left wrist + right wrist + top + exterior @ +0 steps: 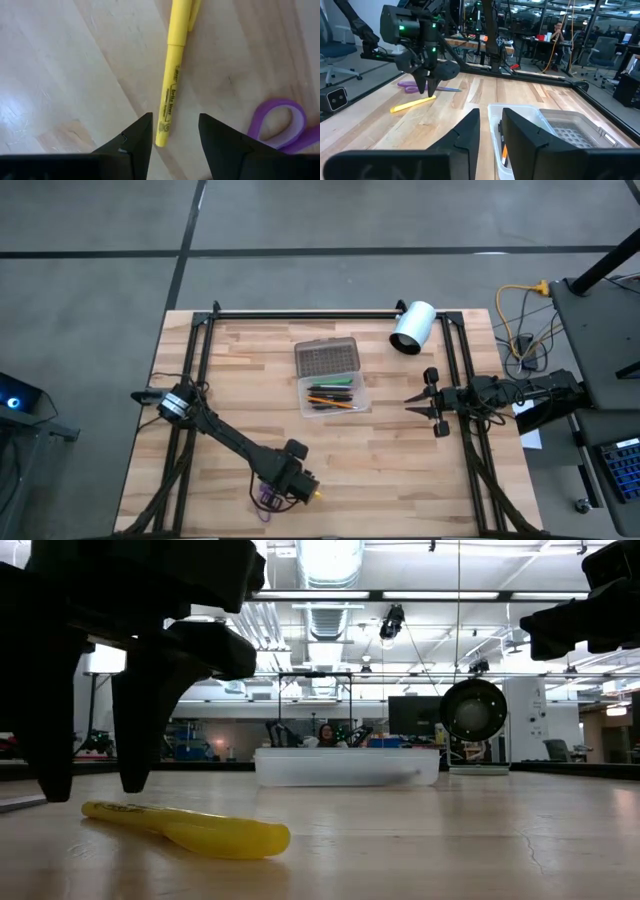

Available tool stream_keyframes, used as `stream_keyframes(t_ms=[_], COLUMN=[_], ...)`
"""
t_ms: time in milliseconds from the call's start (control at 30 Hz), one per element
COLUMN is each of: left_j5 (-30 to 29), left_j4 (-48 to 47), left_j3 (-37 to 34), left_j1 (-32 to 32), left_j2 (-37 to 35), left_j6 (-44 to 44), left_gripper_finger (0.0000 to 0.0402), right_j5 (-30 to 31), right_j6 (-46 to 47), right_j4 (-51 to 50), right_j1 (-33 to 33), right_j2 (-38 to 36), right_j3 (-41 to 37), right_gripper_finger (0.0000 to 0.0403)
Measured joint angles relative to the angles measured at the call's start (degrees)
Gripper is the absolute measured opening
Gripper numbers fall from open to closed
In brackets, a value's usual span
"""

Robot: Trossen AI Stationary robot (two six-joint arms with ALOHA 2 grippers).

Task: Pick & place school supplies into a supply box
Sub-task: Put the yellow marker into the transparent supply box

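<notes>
Left claw over highlighter, apparently open.

A yellow highlighter is seen lying flat on the wooden table near its front edge, left of centre; black print is visible along its barrel. Just beside it, purple-handled scissors are laid flat on the same boards, one handle loop in plain sight. Well apart from these, toward the middle of the far half of the table, the clear supply box is set open, with its grey textured lid folded back on the far side. Inside the box several pens and pencils are laid lengthwise, among which green, black and orange ones can be made out.
</notes>
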Motion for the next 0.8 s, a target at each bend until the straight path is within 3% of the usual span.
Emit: stream_keyframes(t_ms=[800], left_j5=[0.5], left_j4=[5.9], left_j3=[-4.4], left_j1=[1.8], left_j2=[-0.3], left_j6=[3.9], left_gripper_finger=[0.0144], right_j5=[0.0], right_j6=[0.0], right_j4=[0.0], right_j1=[0.0], right_j2=[0.0], right_j3=[0.0], right_gripper_finger=[0.0072])
